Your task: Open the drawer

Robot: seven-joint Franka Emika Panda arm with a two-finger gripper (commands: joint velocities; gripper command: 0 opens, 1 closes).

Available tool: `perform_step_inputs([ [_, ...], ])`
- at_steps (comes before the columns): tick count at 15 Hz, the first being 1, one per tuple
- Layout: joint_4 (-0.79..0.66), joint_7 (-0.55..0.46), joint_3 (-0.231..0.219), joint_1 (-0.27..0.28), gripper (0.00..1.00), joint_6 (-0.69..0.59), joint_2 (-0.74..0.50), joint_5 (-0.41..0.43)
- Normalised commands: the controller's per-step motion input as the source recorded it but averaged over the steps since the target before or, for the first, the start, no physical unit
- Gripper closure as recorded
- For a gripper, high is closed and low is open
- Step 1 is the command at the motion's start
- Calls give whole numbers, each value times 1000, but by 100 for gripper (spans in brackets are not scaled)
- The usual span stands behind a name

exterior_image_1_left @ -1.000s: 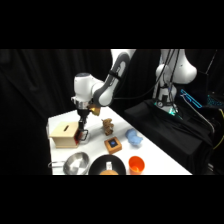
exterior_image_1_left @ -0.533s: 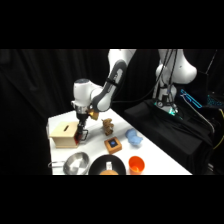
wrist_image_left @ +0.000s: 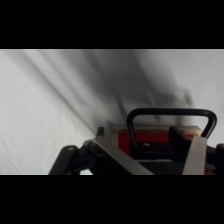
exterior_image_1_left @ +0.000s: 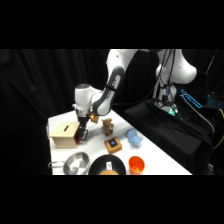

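Straddling black loop handle (wrist_image_left: 170,122) on drawer (wrist_image_left: 150,137), gripper (exterior_image_1_left: 80,134) fingers apart, seemingly not clamped yet, lined up for pulling.

One wooden box (exterior_image_1_left: 63,135), one metal bowl, one pan (exterior_image_1_left: 107,165)

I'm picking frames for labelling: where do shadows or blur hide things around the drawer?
Wrist view: broad dark shadow streaks cross the white table above the black loop handle; end effector parts blur at the bottom. Side view: soft throughout, dark backdrop, drawer front hidden by end effector.
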Motion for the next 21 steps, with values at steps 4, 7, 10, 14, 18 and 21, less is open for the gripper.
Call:
perform_step_inputs([
  [4,74,-7,-33,49,0,174,106,121],
  [7,36,-7,-31,72,0,181,76,123],
  [10,-221,10,-72,163,0,318,-95,88],
  [14,-469,38,-142,265,0,420,-247,78],
  [18,-533,3,-158,284,0,363,-292,131],
  [21,-484,-39,-128,263,0,276,-285,171],
])
